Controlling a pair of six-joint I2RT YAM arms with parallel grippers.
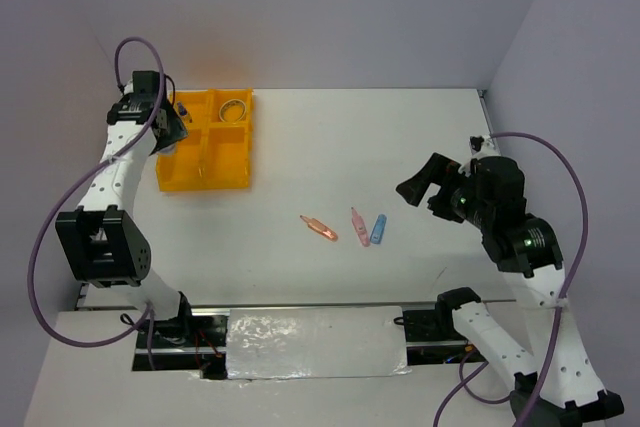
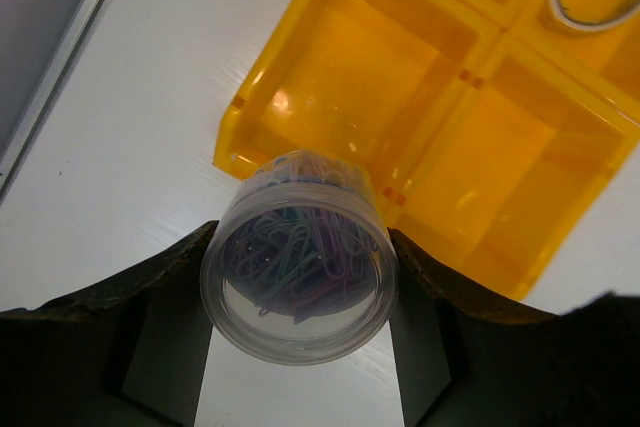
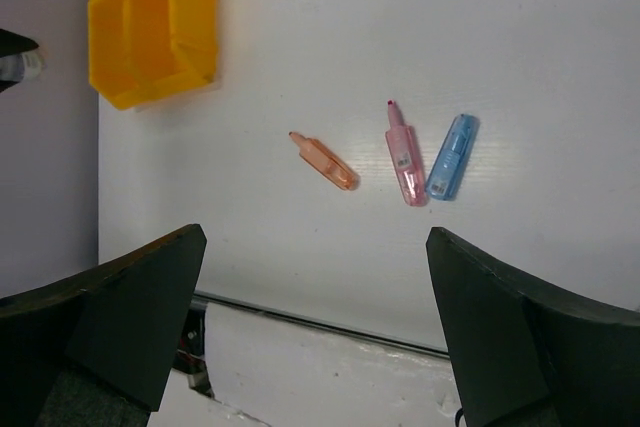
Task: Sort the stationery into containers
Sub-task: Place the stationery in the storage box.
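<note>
Clamping the round clear plastic jar of paper clips [image 2: 298, 277], your left gripper [image 1: 168, 130] hangs at the orange-yellow divided plastic tray [image 1: 205, 184], evidently for release into a compartment. Your right gripper [image 3: 315, 237] gapes empty above the orange and pink tapered pieces [image 3: 405, 157] and blue piece [image 3: 450, 155].

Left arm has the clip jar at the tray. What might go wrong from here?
1. The jar in the left tool appears to sit over the near corner wall of the tray, not over a compartment; released here it may catch the wall and tip out.
2. The middle pink piece and blue piece lie very close together; the open right tool may knock one while taking the other.
</note>
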